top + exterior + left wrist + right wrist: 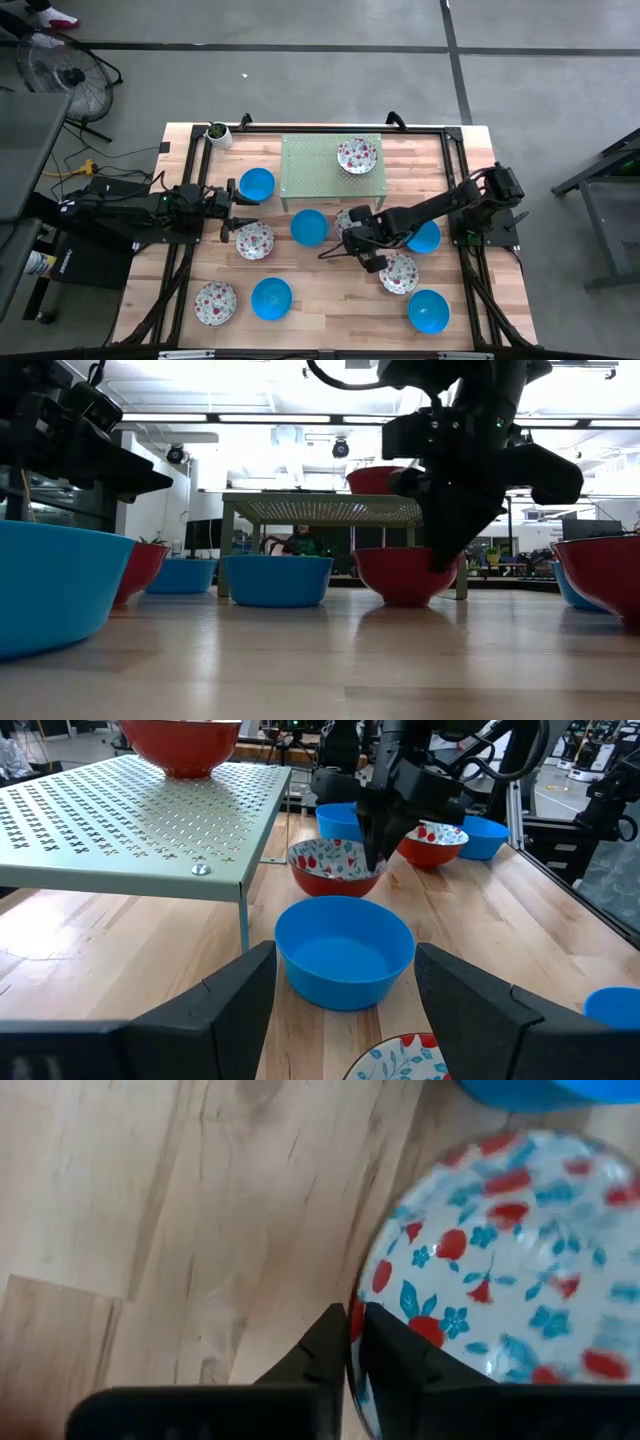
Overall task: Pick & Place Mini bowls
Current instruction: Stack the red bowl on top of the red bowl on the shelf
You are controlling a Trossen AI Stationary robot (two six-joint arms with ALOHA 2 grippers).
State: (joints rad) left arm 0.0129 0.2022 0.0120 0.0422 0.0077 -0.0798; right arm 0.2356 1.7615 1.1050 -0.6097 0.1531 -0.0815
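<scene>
Pinching the rim of a floral mini bowl (520, 1270), right gripper (355, 1342) with its two dark fingers pressed together on the thin edge, one inside, one outside. White inside, scattered with red berries and blue leaves and blossoms; red on the outside, as seen from the left wrist. Sitting on the wooden table (330, 300) just in front of the green perforated shelf (320, 170), between a plain blue bowl (308, 226) toward the left arm and another blue bowl (424, 237) toward the right arm, close to the first only.

Waiting near the table's left edge, left gripper (232, 205), fingers spread wide and holding nothing, with a blue bowl (257, 183) and a floral bowl (254, 240) close on either side of it.

Resting on top of the shelf, one more floral bowl (356, 155). Scattered across the near half of the table: a floral bowl (399, 272) just beside the right gripper, a blue one (428, 311) near the front right corner, a blue one (271, 298) and a floral one (215, 303) toward the front left. Bare wood between these two front groups. Tucked at the far left corner, a small white pot with a green plant (218, 133). Running along all four table edges, a black frame rail (463, 170).
</scene>
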